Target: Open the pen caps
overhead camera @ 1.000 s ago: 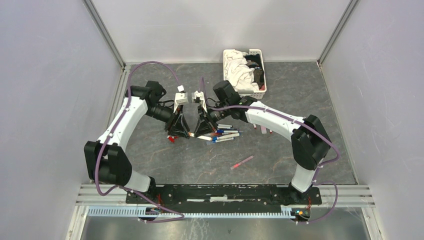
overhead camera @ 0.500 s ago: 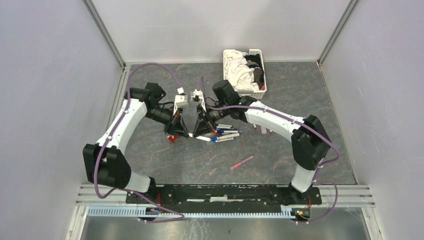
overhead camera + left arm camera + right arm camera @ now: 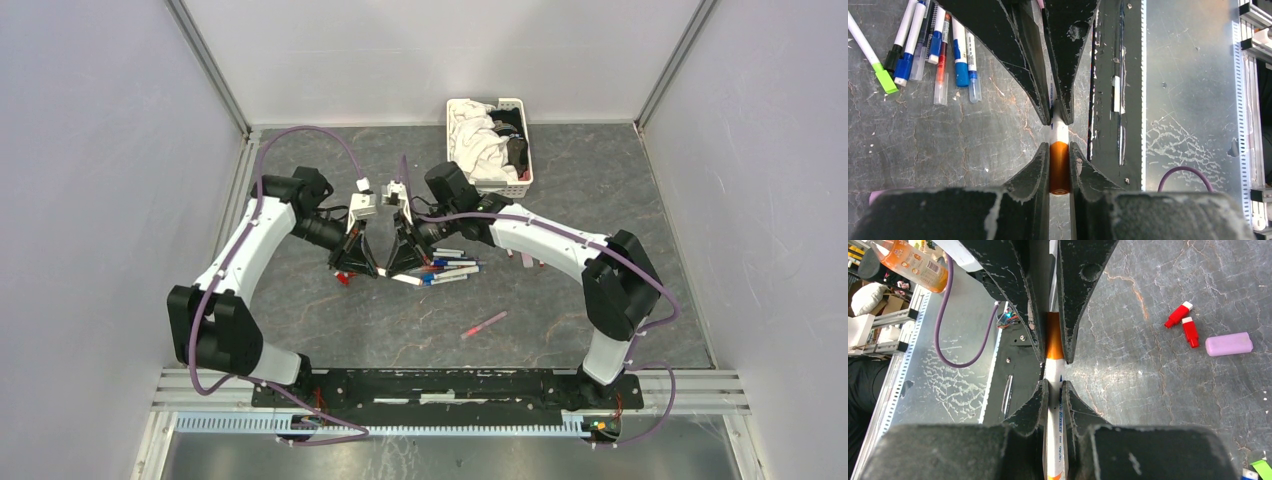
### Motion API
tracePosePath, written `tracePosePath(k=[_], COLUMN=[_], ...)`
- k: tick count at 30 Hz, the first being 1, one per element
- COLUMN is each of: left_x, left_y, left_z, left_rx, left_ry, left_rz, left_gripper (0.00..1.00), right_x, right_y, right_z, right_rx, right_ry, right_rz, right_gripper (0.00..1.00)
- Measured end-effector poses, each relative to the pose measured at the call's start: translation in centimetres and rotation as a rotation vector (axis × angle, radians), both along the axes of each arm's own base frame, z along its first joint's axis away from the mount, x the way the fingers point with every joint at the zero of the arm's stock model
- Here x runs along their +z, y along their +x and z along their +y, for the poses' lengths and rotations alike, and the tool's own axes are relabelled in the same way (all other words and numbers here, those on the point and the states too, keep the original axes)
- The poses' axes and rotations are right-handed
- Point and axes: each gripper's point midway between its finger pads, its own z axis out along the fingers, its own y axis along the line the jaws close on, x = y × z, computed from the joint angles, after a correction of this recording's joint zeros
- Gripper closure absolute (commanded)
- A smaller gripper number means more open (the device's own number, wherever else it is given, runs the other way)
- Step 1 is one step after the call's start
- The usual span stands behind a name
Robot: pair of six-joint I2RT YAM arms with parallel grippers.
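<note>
Just left of the heap of loose white-barrelled marker pens (image 3: 452, 268) on the grey bench (image 3: 560, 180), the left gripper (image 3: 1059, 150) has its jaws clamped on a stubby orange plastic cap (image 3: 1059, 170). The right gripper (image 3: 1054, 387) closes its jaws on the same pen's thin white barrel (image 3: 1054, 440).

The left arm's elbow (image 3: 300, 186) has swung slightly leftward and its wrist camera (image 3: 362, 205) has sunk a touch toward the near edge, tilting the left end effector (image 3: 374, 271) a little about the orange cap (image 3: 1059, 167) of the white pen (image 3: 1059, 131).
</note>
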Motion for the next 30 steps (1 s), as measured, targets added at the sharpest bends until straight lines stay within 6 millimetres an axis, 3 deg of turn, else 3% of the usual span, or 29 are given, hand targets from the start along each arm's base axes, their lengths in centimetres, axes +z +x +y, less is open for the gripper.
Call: tracePosePath(k=[5,9,12,18,22,25,28,30], left_x=[0.0,0.1,0.3,0.9,1.2,1.4,1.6,1.5], left_y=[-0.2,-0.6,-0.8,-0.8,-0.8,-0.8,-0.8,-0.7], left_z=[0.0,0.0,0.0,-0.4,-0.6,-0.7,-0.7,-0.6], left_rx=[-0.007,-0.008,-0.009,-0.008,-0.008,-0.007,-0.006,-0.006], left_ry=[-0.001,0.001,-0.001,-0.031,-0.052,-0.06,-0.06,-0.052], left_rz=[0.001,0.024,0.03,0.035,0.034,0.033,0.022,0.017], left_gripper=[0.98,0.98,0.98,0.98,0.98,0.85,0.75,0.77], right_x=[0.0,-0.3,-0.9,-0.5,1.4,1.9,1.8,1.6], right_y=[-0.3,-0.6,-0.8,-1.4,-1.3,-1.3,-1.2,-1.2], right_z=[-0.2,-0.5,-0.6,-0.2,0.4,0.5,0.5,0.5], right_rx=[0.008,0.001,-0.009,-0.012,-0.008,-0.01,-0.014,-0.011], right_ry=[0.016,0.03,0.045,0.104,0.166,0.177,0.173,0.168], right_rz=[0.006,0.038,0.083,0.165,0.174,0.19,0.194,0.184], right_gripper=[0.66,0.56,0.54,0.63,0.84,1.0,1.0,0.97])
